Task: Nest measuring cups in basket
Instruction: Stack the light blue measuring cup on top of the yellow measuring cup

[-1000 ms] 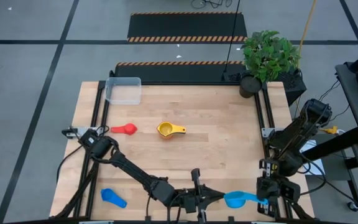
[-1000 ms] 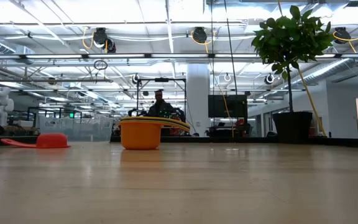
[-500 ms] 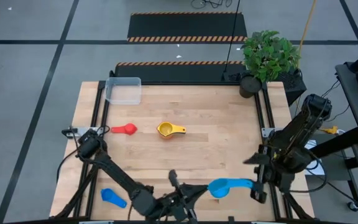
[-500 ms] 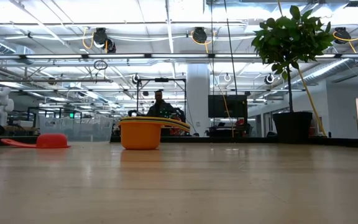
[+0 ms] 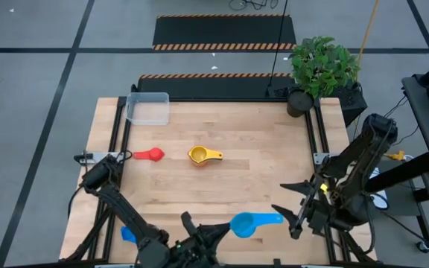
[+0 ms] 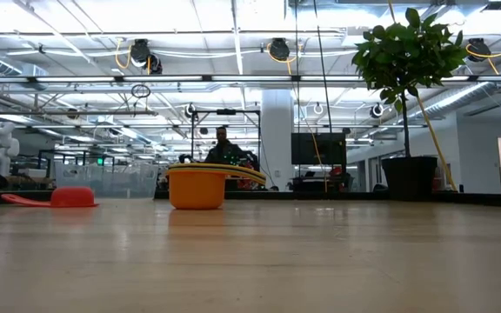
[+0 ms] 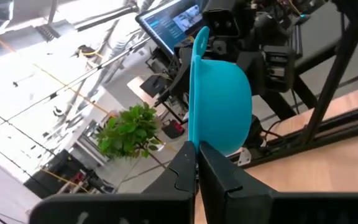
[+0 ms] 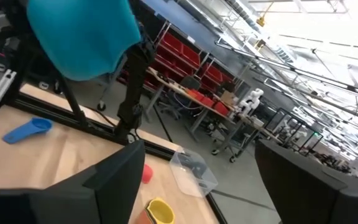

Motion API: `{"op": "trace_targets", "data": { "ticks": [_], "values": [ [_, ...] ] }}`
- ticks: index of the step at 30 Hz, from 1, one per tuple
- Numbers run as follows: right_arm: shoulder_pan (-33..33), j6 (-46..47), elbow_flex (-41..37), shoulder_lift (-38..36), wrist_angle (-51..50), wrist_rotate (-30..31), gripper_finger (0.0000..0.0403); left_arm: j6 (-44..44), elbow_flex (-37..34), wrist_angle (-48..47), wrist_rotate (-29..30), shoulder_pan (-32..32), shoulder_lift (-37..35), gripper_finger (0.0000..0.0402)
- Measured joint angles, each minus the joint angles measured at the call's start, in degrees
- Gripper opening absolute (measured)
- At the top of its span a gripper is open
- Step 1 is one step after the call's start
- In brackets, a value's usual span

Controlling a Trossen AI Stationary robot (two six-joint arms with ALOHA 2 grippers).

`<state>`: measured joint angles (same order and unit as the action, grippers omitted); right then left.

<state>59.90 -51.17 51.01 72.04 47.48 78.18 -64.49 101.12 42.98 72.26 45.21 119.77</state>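
1. High view showed your left gripper (image 5: 213,232) pinching the light blue cup (image 5: 243,224) at the near edge; right gripper (image 5: 293,205) stood wide, empty, just right of it.
2. You needed a level carry to the clear basket (image 5: 148,109), far left.
3. Cup: smooth, teal-blue, long-handled.

table (image 5: 259,179): light wooden top in a black frame.
potted plant (image 5: 320,68): leafy green, black pot, at the far right corner on the table; tall at right in the low view (image 6: 411,61).
hazard-striped mats (image 5: 226,31): two dark floor mats with orange-black edges, beyond the table's far side.
person (image 6: 223,145): distant figure in the room behind.
red bins (image 8: 188,62): on shelving in the background.
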Motion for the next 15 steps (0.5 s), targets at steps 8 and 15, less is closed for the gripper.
{"op": "trace_targets", "data": {
  "ticks": [8, 15],
  "values": [
    [2.29, 0.23, 1.99, 1.23, -0.13, 0.03, 0.0293, 0.27, 0.0, -6.54, 0.47, -0.17, 0.0, 0.0004],
    [6.71, 3.08, 3.84, 1.26, -0.19, 1.31, 0.0293, 15.81, 0.0, -24.28, 0.95, -4.79, 0.02, 0.0004]
  ]
}}
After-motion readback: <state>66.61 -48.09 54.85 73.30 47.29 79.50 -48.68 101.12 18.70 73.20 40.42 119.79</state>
